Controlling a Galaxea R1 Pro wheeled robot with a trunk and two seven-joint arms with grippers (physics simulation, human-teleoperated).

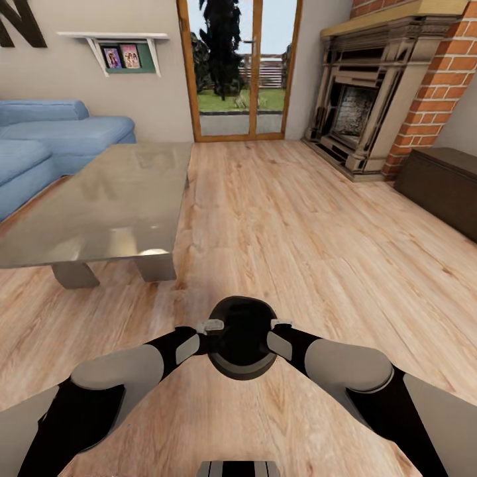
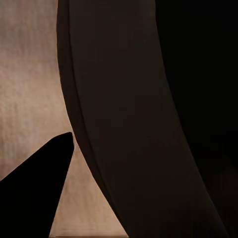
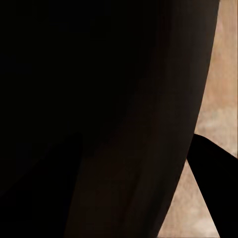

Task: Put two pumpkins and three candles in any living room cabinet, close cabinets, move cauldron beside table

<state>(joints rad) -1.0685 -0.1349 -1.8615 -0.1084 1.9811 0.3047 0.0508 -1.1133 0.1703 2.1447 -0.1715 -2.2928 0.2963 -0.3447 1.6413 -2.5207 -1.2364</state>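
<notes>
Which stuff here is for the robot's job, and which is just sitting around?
For the job:
cauldron, gripped from both sides by the left gripper and right gripper
table
cabinet, closed

Just around:
sofa
fireplace
wall shelf
glass doors

Head view high, looking down over cauldron [image 1: 242,344], both wrist views pressed against it

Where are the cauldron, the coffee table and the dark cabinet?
cauldron [image 1: 242,331]: head view, inside of its mouth.
coffee table [image 1: 112,199]: head view, bare glossy top.
cabinet [image 1: 440,189]: head view, its front side.
</notes>
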